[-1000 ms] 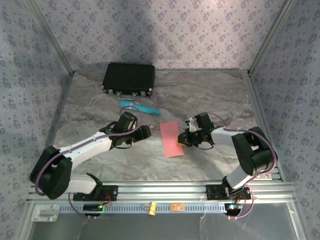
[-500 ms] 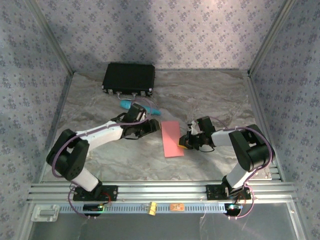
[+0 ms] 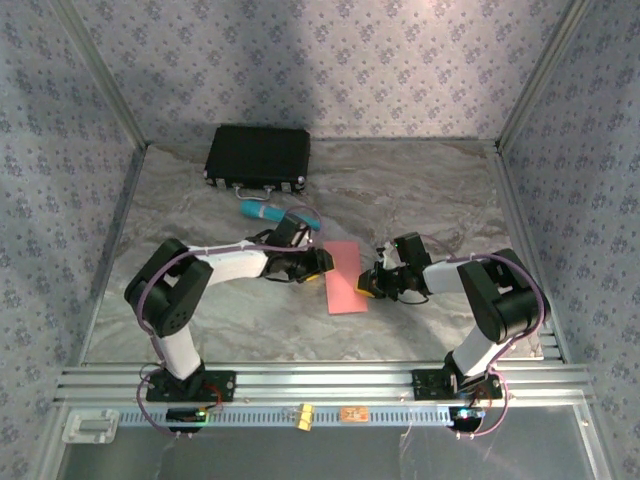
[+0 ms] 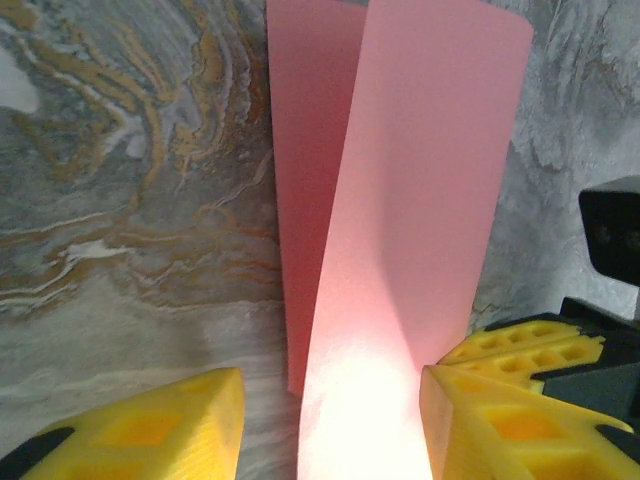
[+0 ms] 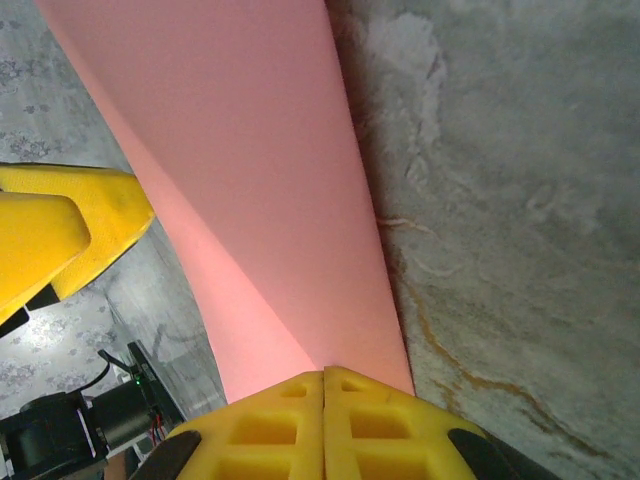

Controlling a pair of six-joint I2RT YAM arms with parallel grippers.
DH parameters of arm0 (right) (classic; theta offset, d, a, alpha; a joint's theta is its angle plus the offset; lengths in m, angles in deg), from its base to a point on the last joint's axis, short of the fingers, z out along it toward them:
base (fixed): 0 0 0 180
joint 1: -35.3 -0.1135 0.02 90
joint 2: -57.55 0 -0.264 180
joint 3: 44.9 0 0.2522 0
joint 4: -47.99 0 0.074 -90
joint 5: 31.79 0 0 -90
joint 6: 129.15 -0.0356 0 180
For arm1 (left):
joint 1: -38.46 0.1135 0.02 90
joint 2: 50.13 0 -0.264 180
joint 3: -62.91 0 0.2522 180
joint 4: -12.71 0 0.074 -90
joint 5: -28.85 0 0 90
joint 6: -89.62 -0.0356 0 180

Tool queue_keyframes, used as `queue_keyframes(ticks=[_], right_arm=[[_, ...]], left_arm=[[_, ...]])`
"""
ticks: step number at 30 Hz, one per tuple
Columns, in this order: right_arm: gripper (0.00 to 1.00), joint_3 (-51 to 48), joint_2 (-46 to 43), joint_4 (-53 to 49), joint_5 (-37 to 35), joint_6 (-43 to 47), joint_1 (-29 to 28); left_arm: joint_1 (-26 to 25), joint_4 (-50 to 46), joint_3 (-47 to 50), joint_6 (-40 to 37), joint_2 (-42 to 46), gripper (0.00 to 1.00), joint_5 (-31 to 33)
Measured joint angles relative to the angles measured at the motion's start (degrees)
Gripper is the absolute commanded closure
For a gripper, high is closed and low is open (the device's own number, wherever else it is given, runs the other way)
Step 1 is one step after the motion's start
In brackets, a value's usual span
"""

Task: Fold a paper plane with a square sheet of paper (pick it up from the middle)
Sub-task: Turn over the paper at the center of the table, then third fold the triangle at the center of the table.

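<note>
The square sheet of paper (image 3: 345, 278) is a salmon-pink strip folded lengthwise, lying mid-table. My right gripper (image 3: 368, 283) is shut on its right edge; in the right wrist view the yellow pads (image 5: 324, 400) meet on the paper (image 5: 250, 160). My left gripper (image 3: 322, 262) is at the paper's left edge, open. In the left wrist view the raised upper flap (image 4: 410, 200) runs between its yellow fingers (image 4: 330, 430), against the right finger with a gap to the left one. The lower layer (image 4: 305, 200) lies flat on the table.
A black case (image 3: 258, 156) stands at the back left. A teal cylinder (image 3: 262, 211) lies just behind the left arm's wrist. Patterned walls close in both sides and the back. An aluminium rail (image 3: 320, 385) runs along the near edge.
My left arm has swung right to the paper's left edge, and its jaws have narrowed around the raised flap. The right gripper has kept its grip in place.
</note>
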State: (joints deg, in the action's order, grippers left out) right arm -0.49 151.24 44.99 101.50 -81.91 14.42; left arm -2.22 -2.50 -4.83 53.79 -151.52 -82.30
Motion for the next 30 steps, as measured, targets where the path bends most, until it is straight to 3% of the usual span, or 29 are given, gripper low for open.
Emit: queue_keyframes(ticks=[22, 30], right_arm=[[0.94, -0.02, -0.22, 0.15, -0.94, -1.42, -0.48], [0.94, 0.26, -0.22, -0.42, -1.22, -1.44, -0.63]], left_arm=[[-2.32, 6.45, 3.08, 3.19, -1.05, 0.53, 0.50], [-2.40, 7.76, 4.04, 4.42, -0.94, 0.61, 1.14]])
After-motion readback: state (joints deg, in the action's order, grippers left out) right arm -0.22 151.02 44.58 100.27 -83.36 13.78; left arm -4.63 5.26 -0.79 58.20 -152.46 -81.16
